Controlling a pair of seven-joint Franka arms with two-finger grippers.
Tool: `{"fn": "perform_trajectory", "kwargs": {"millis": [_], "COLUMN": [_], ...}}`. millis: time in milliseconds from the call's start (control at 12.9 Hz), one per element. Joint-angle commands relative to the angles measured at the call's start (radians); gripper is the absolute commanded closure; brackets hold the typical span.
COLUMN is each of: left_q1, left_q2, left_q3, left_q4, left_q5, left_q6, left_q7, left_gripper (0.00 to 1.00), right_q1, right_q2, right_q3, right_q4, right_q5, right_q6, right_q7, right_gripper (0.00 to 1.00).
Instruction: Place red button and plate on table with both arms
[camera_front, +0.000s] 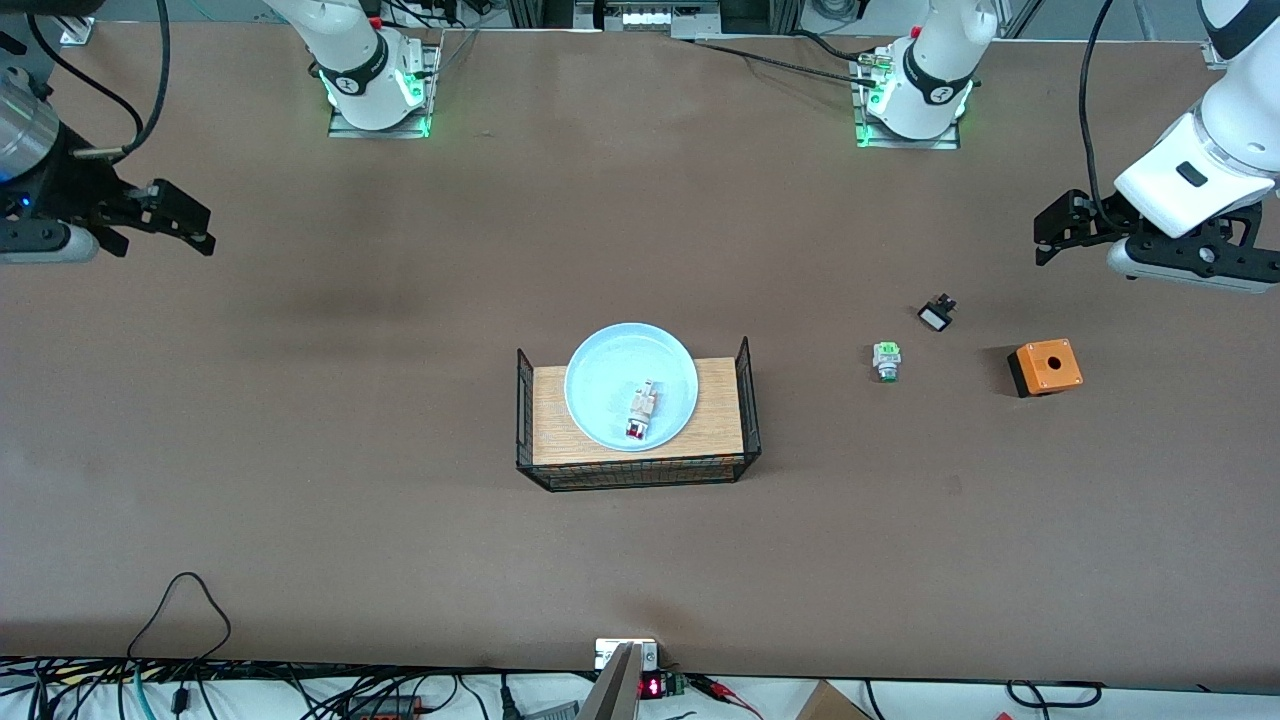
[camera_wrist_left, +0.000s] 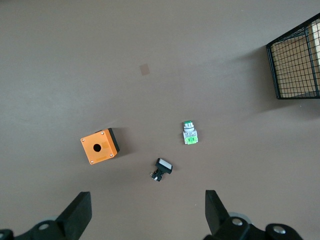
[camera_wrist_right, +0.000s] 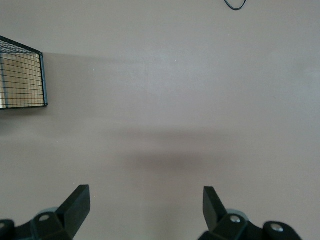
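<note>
**Left arm waits, right arm moves, nothing picked up yet**

The big brown table (camera_front: 300, 450) holds a wooden tray (camera_front: 560, 425) with black wire sides near its middle. The pale blue plate (camera_front: 600, 385) sits on the tray. The red button (camera_front: 640, 410) lies inside the plate, red cap toward the front camera.

The left gripper (camera_front: 1062, 228) hangs over the left arm's end of the table, well apart from the tray, fingers spread wide, holding nothing. The right gripper (camera_front: 185, 222) hangs over the right arm's end, also spread wide with nothing in it.

I think one arm should lift the small button out first, coming straight down over it. Then the plate can be pinched by its rim.
</note>
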Motion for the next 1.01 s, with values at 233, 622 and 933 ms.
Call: {"fn": "perform_trajectory", "kwargs": {"millis": [233, 622, 933], "left_q1": [0.003, 0.004, 0.004], "left_q2": [0.014, 0.014, 0.014], "left_q3": [0.001, 0.001, 0.001], "left_q4": [0.030, 0.030, 0.030], "left_q5": [-0.022, -0.020, -0.022], "left_q6": [-0.022, -0.022, -0.022], "left_q7": [0.008, 0.008, 0.008], "left_gripper": [0.00, 0.00, 0.00], "right_q1": [-0.009, 0.002, 0.011], "right_q2": [0.030, 0.049, 0.084], "right_q3": [0.000, 0.006, 0.009], "right_q4": [-0.005, -0.007, 0.002], "right_q5": [-0.004, 0.010, 0.016], "right_q6": [-0.006, 0.005, 0.017], "right_q7": [0.003, 0.003, 0.005], "right_gripper": [0.00, 0.00, 0.00]}}
